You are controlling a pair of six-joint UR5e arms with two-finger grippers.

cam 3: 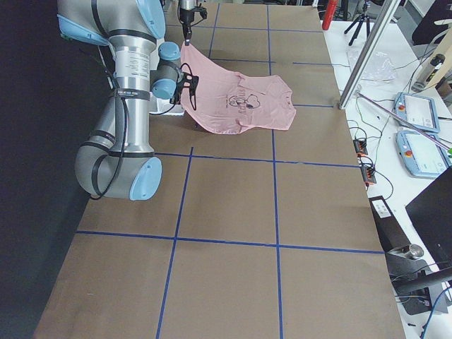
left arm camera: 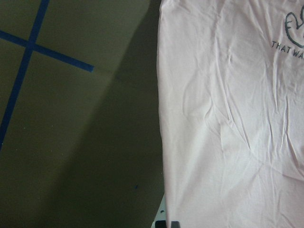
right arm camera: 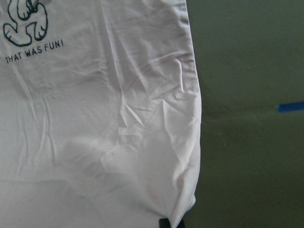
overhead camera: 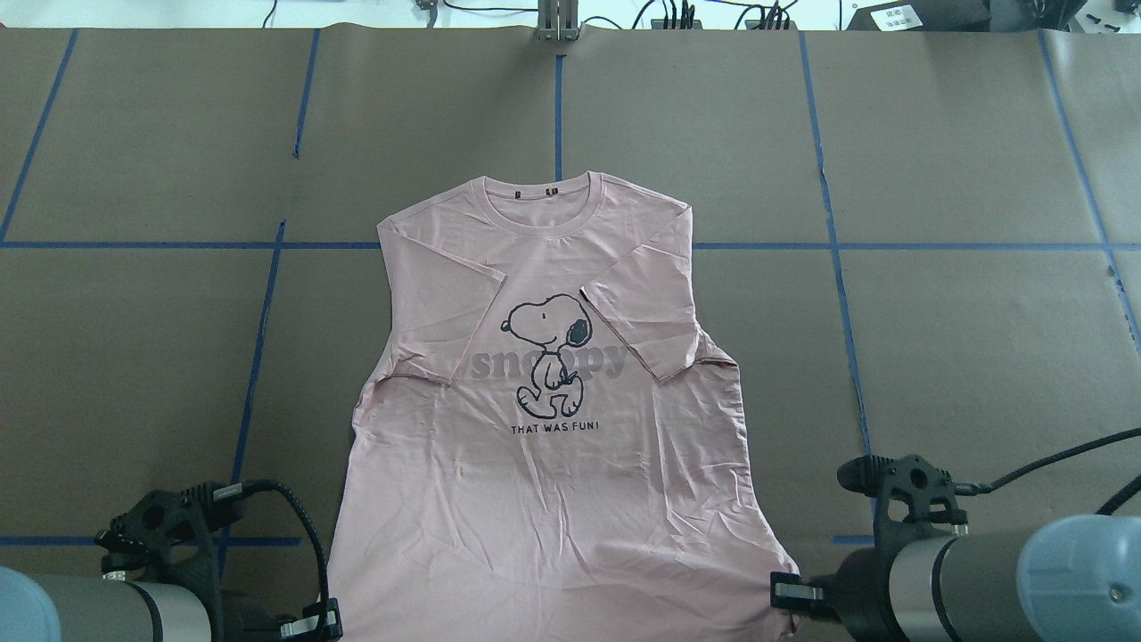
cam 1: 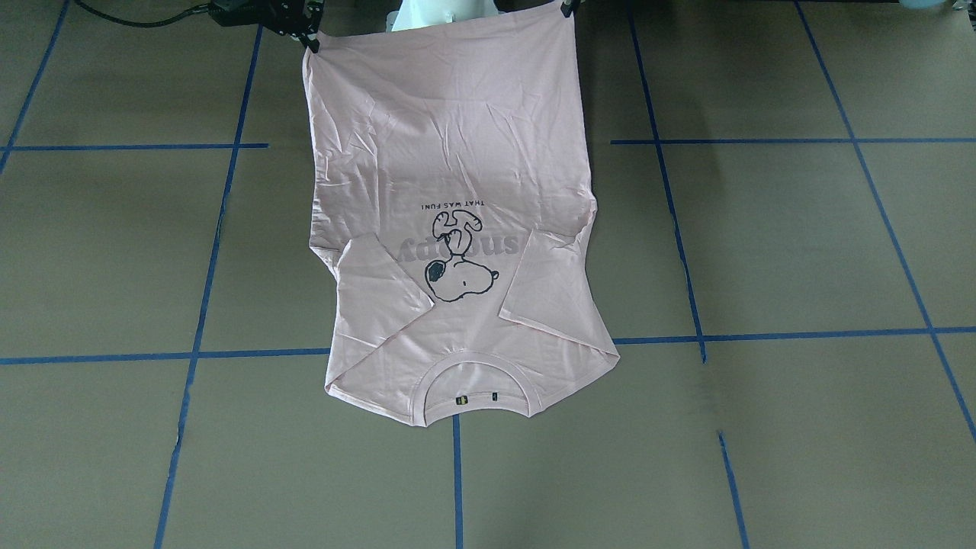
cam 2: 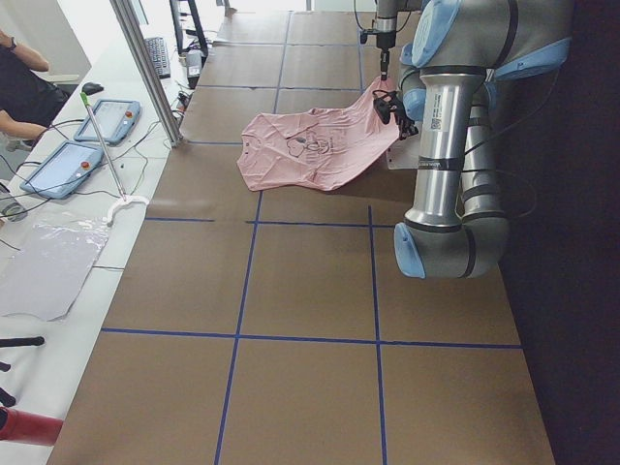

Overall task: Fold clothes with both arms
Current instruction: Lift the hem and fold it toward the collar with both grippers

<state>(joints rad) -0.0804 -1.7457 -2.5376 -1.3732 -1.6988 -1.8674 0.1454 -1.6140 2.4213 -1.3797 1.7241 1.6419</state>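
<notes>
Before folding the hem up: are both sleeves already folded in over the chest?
Yes, one sleeve and the other lie folded inward onto the T-shirt's front.

Left arm (cam 2: 448,126): grey metallic tubes; printed label (cam 2: 433,124) on the upright tube; rounded light-blue joint caps (cam 2: 409,254) above and below the label. Right arm (cam 3: 131,99): same build, same label. Silver wrists (overhead camera: 918,580) carry black brackets (overhead camera: 905,486) and black cables (overhead camera: 299,517). Small screw head (overhead camera: 1108,586) on one blue cap. Left tool (overhead camera: 312,624), right tool (overhead camera: 792,593): black.
</notes>
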